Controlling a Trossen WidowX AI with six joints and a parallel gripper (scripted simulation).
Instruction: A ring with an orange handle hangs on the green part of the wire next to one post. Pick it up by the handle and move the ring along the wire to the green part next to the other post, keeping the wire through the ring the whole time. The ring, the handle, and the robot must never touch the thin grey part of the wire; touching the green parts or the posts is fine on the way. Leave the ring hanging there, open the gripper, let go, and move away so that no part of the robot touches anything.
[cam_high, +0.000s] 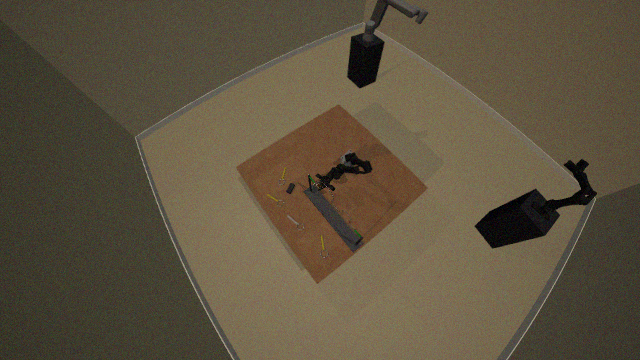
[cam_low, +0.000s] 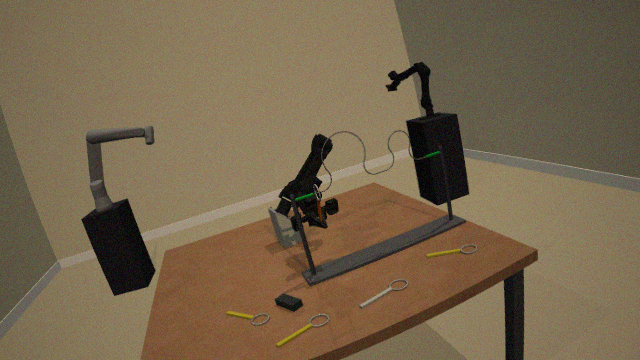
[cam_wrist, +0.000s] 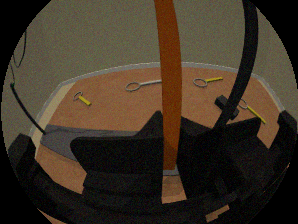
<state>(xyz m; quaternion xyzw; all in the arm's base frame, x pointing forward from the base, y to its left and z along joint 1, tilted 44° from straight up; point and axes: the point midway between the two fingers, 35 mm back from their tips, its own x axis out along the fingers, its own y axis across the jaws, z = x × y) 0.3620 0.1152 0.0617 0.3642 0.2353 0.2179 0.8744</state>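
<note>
The orange handle (cam_low: 320, 212) (cam_wrist: 171, 90) stands upright between the fingers of my gripper (cam_low: 322, 222) (cam_wrist: 161, 115), which is shut on it. The ring (cam_low: 317, 192) is above the fingers, around the wire at the inner end of the near green part (cam_low: 304, 197), where the thin grey wire (cam_low: 365, 153) begins. Contact between ring and wire is too small to tell. The near post (cam_low: 304, 241) (cam_wrist: 248, 50) is close beside the gripper. The other green part (cam_low: 433, 154) (cam_high: 357, 233) is at the far post (cam_low: 446, 187). The ring is out of the wrist view.
A dark base bar (cam_low: 380, 248) (cam_high: 330, 215) joins the posts. Beyond it lie a black block (cam_low: 288, 302), a white-handled ring (cam_low: 376, 298) and several yellow-handled rings, one (cam_low: 443, 253) near the far post. The grey wire bends up and down between the green parts. Two other arms stand on black pedestals off the table.
</note>
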